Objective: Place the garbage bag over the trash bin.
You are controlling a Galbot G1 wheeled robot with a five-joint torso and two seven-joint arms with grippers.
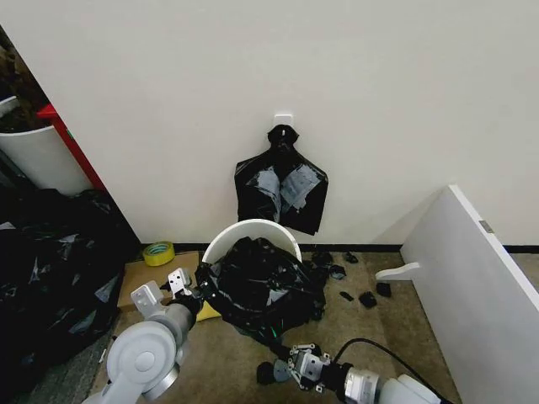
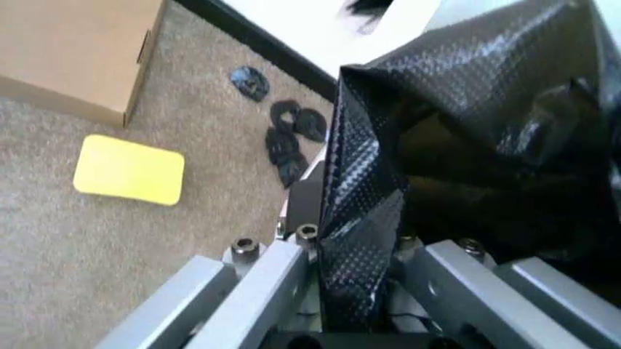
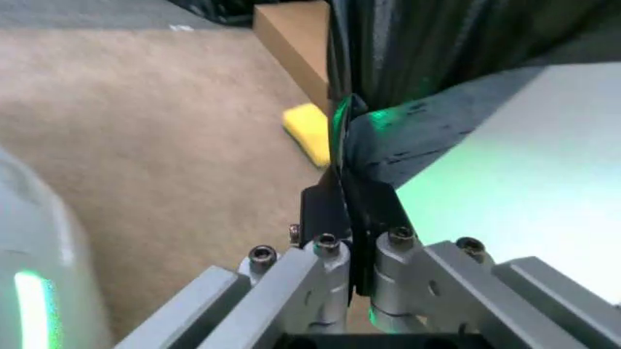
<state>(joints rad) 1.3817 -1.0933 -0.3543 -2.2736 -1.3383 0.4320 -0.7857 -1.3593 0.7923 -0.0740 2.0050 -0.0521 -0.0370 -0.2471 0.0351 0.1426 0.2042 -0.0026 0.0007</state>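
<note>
The white trash bin (image 1: 253, 227) stands on the carpet by the wall, and its rear rim shows. The glossy black garbage bag (image 1: 263, 284) lies bunched over its mouth and down its front. My left gripper (image 1: 187, 295) is shut on the bag's left edge. In the left wrist view the garbage bag (image 2: 466, 145) is pinched in the left gripper (image 2: 354, 243). My right gripper (image 1: 292, 364) sits low in front of the bin, shut on the bag's lower edge. The right wrist view has the right gripper (image 3: 350, 218) clamped on a thin fold of garbage bag (image 3: 408, 138) beside the trash bin (image 3: 524, 196) wall.
A knotted bunch of black bags (image 1: 280, 189) hangs on the wall behind the bin. A large black plastic heap (image 1: 50, 269) and a white cylinder (image 1: 38, 156) are at the left. A tape roll (image 1: 157, 252), cardboard (image 1: 139, 278), black scraps (image 1: 366, 298) and a white board (image 1: 472, 269) lie around.
</note>
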